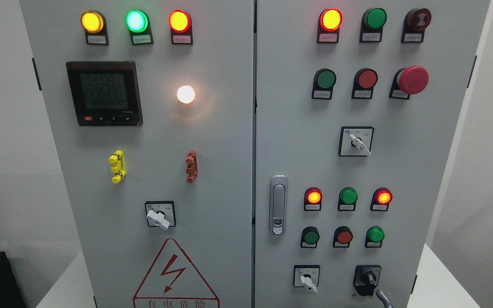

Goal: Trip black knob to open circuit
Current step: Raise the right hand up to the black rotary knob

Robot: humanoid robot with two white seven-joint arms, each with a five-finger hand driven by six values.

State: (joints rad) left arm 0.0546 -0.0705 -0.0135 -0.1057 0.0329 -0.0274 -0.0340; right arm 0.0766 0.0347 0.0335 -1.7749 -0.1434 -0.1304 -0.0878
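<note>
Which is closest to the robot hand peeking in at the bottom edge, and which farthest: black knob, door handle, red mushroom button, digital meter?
1. black knob, lower right, just beside the right hand
2. door handle, middle, farther left
3. red mushroom button, upper right
4. digital meter, upper left door
</note>
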